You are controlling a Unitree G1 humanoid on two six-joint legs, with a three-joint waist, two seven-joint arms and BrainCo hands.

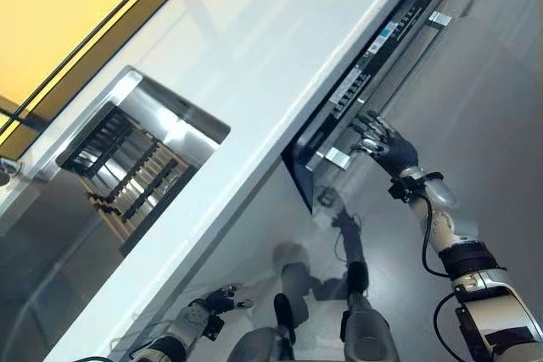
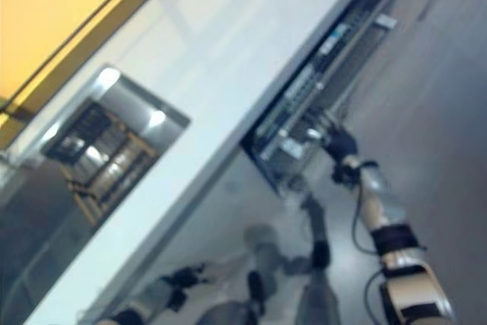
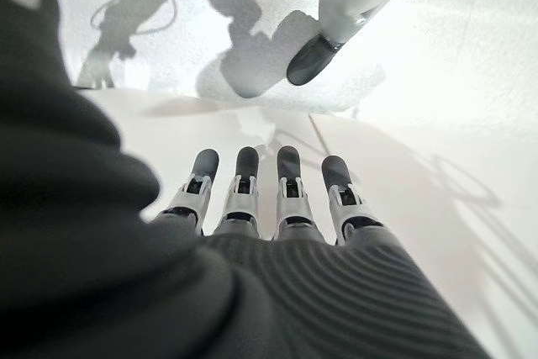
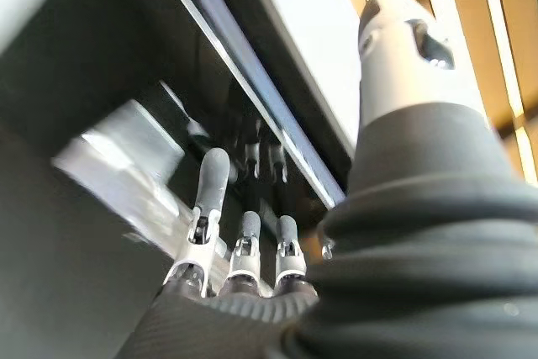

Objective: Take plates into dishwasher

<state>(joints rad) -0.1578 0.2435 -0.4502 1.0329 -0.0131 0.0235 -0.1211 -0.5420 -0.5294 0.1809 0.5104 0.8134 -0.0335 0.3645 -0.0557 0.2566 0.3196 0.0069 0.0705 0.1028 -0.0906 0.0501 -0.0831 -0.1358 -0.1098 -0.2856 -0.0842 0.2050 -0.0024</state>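
The dishwasher point(image 1: 373, 69) sits under the white counter, its door tilted ajar so the dark control strip on the top edge shows. My right hand point(image 1: 380, 137) is at that top edge beside the silver handle bar point(image 1: 338, 157). In the right wrist view its fingers point(image 4: 244, 237) are straight and reach to the front of the door at the handle. My left hand point(image 1: 221, 301) hangs low by the counter front, open and empty, its fingers point(image 3: 261, 195) straight over the floor. No plate shows in any view.
A long white counter point(image 1: 254, 48) runs across the view. A steel sink point(image 1: 182, 129) set into it holds a dark rack point(image 1: 127, 171). Grey floor lies in front of the dishwasher.
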